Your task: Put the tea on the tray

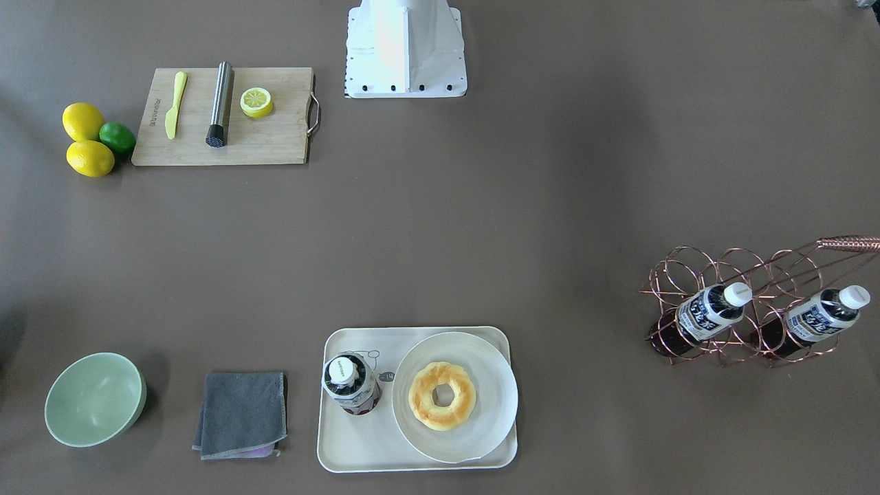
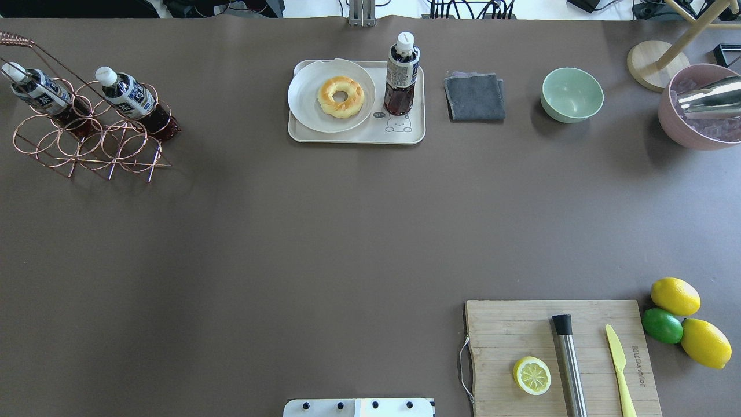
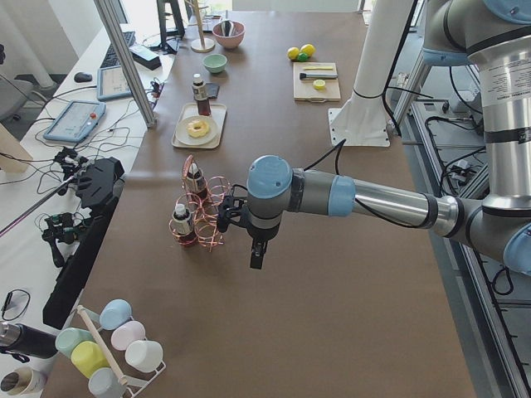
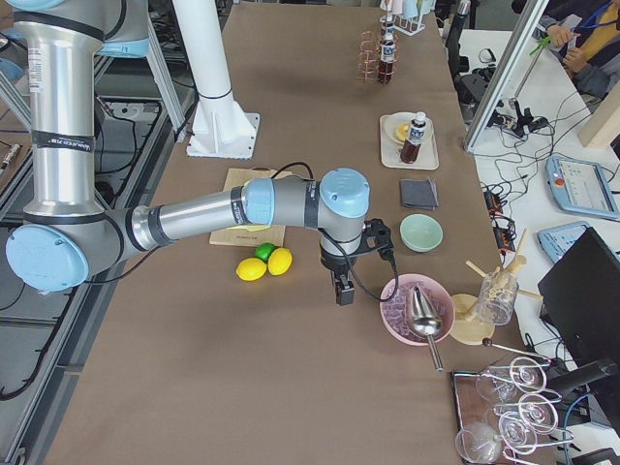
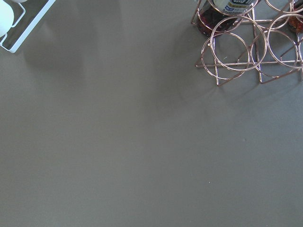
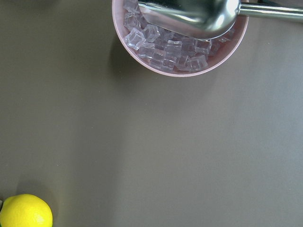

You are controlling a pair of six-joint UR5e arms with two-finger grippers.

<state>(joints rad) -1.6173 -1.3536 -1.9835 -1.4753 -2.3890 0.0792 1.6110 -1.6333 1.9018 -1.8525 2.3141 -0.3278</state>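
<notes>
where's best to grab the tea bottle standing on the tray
Probably the neck just under the white cap of the tea bottle, coming straight down from above. It stands upright on the tray, with the plate close on one side, so a top approach has the clearest room.

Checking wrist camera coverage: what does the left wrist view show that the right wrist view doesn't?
Only left wrist: a copper wire rack holding a dark tea bottle, and a white frame's corner. Only right wrist: a pink bowl of ice cubes with a metal scoop, and a lemon. Both: bare brown table.
</notes>
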